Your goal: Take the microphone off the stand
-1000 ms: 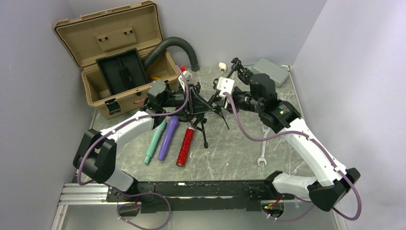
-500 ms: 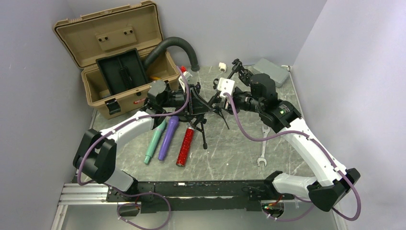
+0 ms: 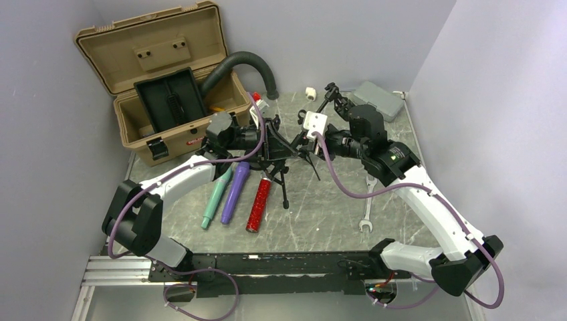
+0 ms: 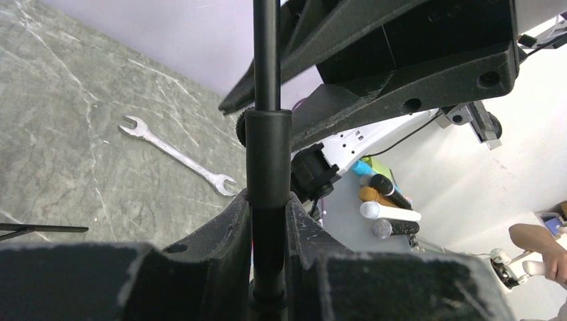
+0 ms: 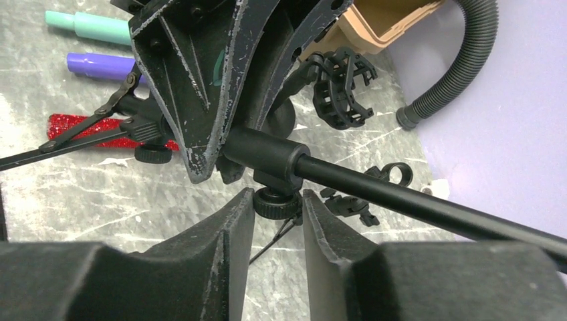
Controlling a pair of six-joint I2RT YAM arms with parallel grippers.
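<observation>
Findings, left to right. A teal plastic microphone [image 3: 215,195], a purple microphone [image 3: 234,192] and a red glitter microphone [image 3: 258,204] lie on the grey marbled table [image 3: 321,207]. None is visibly seated in the black tripod stand's [image 3: 275,159] ring clip [image 5: 337,87].

My left hand [image 4: 269,221] pinches the stand's black pole [image 4: 267,154]. My right hand [image 5: 277,194] flanks a small knurled knob [image 5: 274,204]; I cannot tell whether it makes contact.

I judge the microphones rigid, light and smooth, best gripped mid-barrel.

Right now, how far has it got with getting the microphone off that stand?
Done: the left hand is clamped on the stand's pole, steadying it. In hand: the right hand has a finger on either side of a small knob at the stand's joint; whether it is pinching the knob is unclear. Left: freeing the microphone, which I cannot see on the stand in these views.
</observation>
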